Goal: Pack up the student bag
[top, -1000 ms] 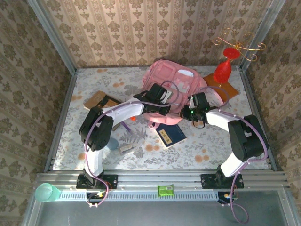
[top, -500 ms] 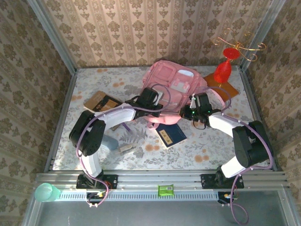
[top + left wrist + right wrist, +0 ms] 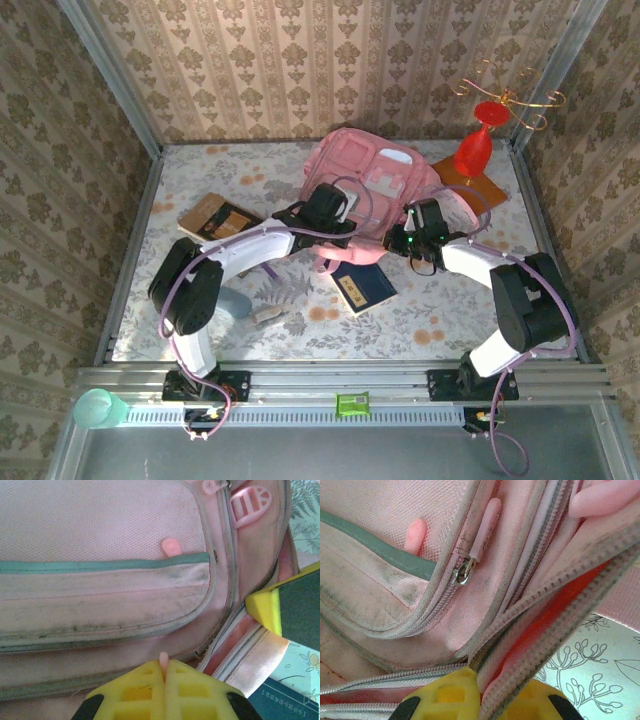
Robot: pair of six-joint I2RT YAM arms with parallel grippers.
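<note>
Top external: I log 1 student bag (image 3: pixel 372 180), far centre of the table (image 3: pixel 200 170).
Left wrist: left gripper (image 3: pixel 164 669) clamped on the pink zip pull (image 3: pixel 163 659).
Right wrist: right gripper (image 3: pixel 479 682) closed, pinching the bag's open zipper edge (image 3: pixel 530 625).

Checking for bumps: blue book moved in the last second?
No. The blue book keeps its place beside the printed orange flowers, at the near edge of the student bag.

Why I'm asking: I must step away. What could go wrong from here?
The left gripper pinches only the tip of a pink zipper pull, which may slip free. The right gripper clamps the open zipper edge of the student bag; pulling apart might just drag it over the dark book.
</note>
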